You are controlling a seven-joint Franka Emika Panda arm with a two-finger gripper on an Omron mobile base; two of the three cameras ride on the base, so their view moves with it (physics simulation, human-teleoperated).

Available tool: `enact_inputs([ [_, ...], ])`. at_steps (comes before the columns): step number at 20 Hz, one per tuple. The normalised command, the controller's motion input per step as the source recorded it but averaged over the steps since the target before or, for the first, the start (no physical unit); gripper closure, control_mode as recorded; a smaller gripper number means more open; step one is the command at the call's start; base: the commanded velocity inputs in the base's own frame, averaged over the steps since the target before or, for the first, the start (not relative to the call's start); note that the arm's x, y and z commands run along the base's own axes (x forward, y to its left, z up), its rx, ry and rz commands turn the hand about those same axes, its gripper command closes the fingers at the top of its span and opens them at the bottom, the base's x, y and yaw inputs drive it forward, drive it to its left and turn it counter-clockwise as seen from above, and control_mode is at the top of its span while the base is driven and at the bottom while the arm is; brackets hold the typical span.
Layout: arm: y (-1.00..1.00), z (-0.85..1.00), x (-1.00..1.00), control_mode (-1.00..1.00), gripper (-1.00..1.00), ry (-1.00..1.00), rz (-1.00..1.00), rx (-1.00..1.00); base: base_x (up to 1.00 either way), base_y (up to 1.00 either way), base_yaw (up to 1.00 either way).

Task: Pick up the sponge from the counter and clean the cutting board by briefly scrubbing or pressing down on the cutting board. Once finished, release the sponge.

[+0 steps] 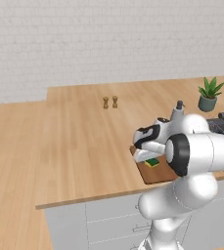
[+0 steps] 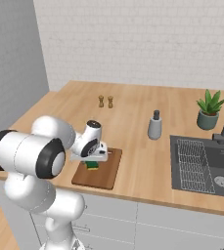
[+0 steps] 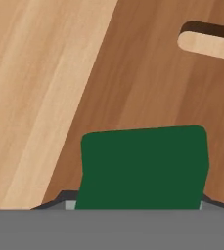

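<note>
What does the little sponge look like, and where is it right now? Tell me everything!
The sponge is a small rectangular block with a dark green top and a yellow layer underneath, which shows in the base views. It looks soft and flat-topped, with rounded corners. It sits over the dark brown cutting board, near the middle of its length, toward its left edge, directly beneath the robot's hand. A dark finger shows at each side of it. Whether it presses on the board or hangs just above cannot be told.

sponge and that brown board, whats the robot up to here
The arm's gripper holds the green and yellow sponge between its fingers, down at the dark cutting board near the counter's front edge. It looks like the scrubbing step; the sponge has not been let go.
</note>
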Motion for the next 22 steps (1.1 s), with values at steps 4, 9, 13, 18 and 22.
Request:
enact_inputs([
  [4,0.44,-0.9,-0.6,-1.0,1.0,0.1,0.0,0.0,0.0,0.0,0.0],
  [9,0.07,-0.68,-0.46,-1.0,1.0,0.05,0.0,0.0,0.0,0.0,0.0],
  [13,-0.06,-1.0,-0.32,-1.0,1.0,0.06,0.0,-0.04,0.0,0.0,0.0],
  [18,-0.53,-0.88,-0.4,-1.0,1.0,0.0,0.0,-0.02,0.0,0.0,0.0],
  [22,-0.71,-0.42,-0.5,-1.0,1.0,-0.01,0.0,0.0,0.0,0.0,0.0],
])
